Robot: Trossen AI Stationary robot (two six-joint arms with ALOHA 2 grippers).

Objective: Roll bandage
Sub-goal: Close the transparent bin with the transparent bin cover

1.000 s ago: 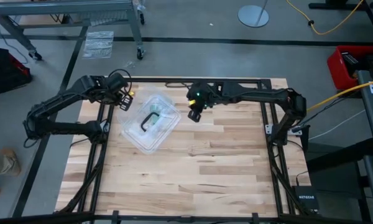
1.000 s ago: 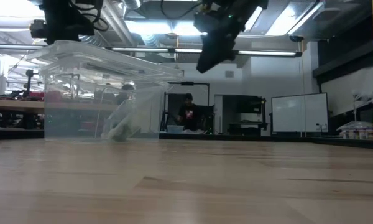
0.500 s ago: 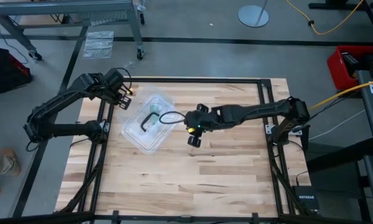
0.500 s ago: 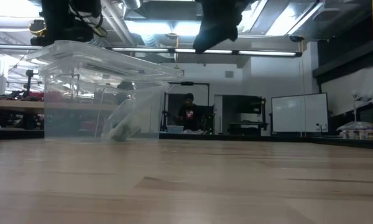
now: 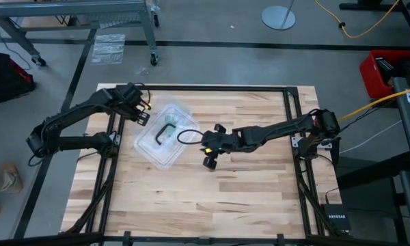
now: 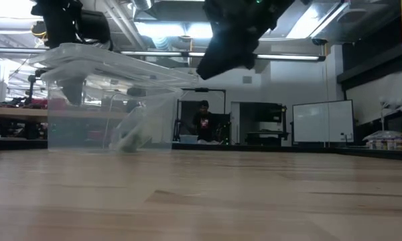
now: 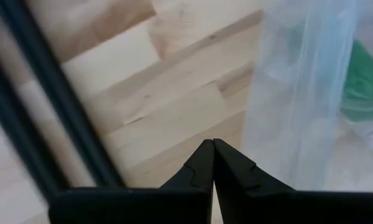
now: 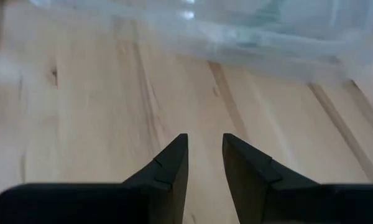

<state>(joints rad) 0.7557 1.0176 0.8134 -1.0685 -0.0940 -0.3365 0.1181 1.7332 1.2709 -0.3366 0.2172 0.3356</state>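
The left gripper (image 5: 142,116) sits at the far left part of the wooden table (image 5: 246,191), just beside the left edge of a clear plastic container (image 5: 165,135), and in the left wrist view its 2 fingers (image 7: 212,163) meet tip to tip with nothing between them, over bare wood next to the container's wall (image 7: 298,93). Beyond that wall the same view shows a patch of bright green, the bandage (image 7: 368,87), lying inside the container. From above, the container lies at an angle on the left-centre of the table, with a dark curved strip showing inside it and a thin dark cable looping out of its right side; the green cloth itself shows as a pale green patch from that height. In the low view the container (image 6: 114,100) stands on the table with a pale crumpled shape inside near its right end, and a person stands far back in the room behind it. To the right of the container, the right gripper (image 5: 209,152) hangs over open wood near the table's middle, close to the container's right corner, its arm stretching in from the right side. In the right wrist view its 2 fingers (image 8: 171,163) stand a little apart with only bare planks between them, gripping nothing, and the container's lower edge (image 8: 267,43) lies ahead with a faint green tint showing through the plastic.
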